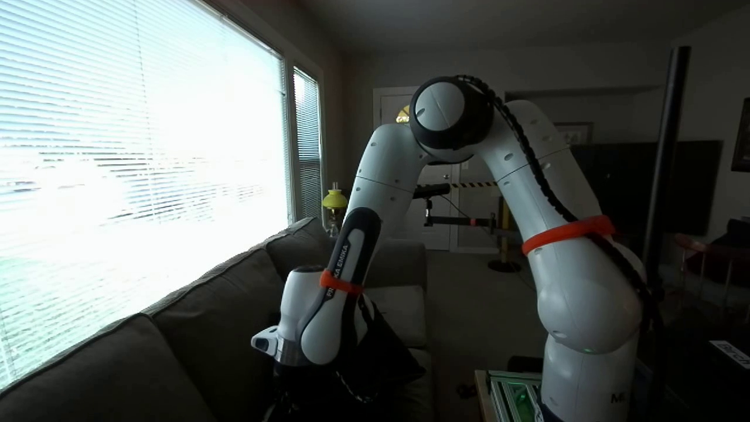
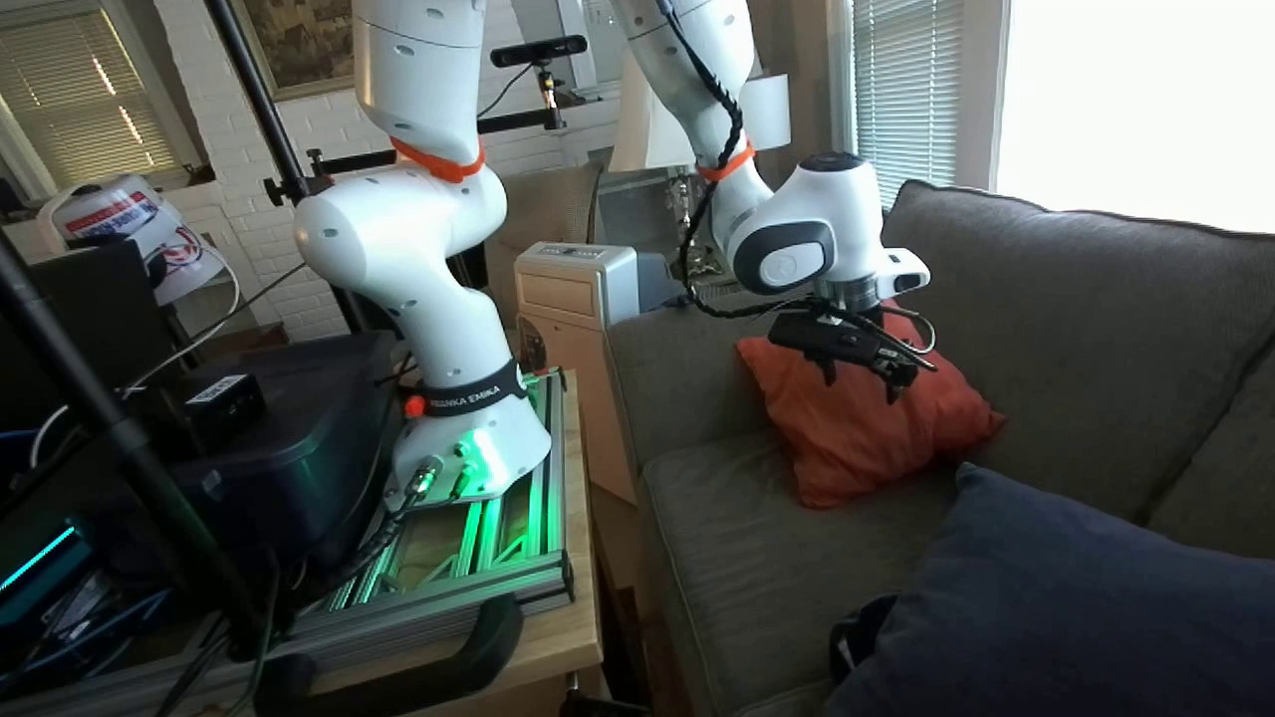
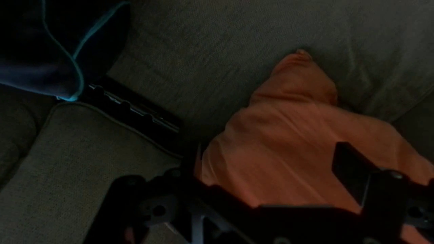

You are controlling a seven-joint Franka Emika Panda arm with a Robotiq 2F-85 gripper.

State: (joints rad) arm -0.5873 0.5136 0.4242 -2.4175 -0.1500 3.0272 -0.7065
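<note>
My gripper (image 2: 862, 381) points down above a grey sofa, with its fingers apart and nothing between them. An orange pillow (image 2: 877, 438) lies behind and below it, against the sofa's arm and back. In the wrist view the open fingers (image 3: 268, 151) frame the orange pillow (image 3: 291, 135); contact with it cannot be told. A navy pillow (image 2: 1076, 617) lies farther along the seat and shows at the upper left of the wrist view (image 3: 34, 44). A black thing with a shiny edge (image 3: 132, 110) lies along the sofa's crease between the pillows. In an exterior view the gripper (image 1: 287, 404) is dark and partly cut off.
The sofa backrest (image 2: 1076, 329) runs under the bright window (image 1: 176, 146). The robot base stands on a wooden table (image 2: 568, 627) beside the sofa. A dark tub (image 2: 299, 468), a black pole (image 1: 665, 164), a beige appliance (image 2: 568, 319) and lamps (image 2: 647, 119) stand around.
</note>
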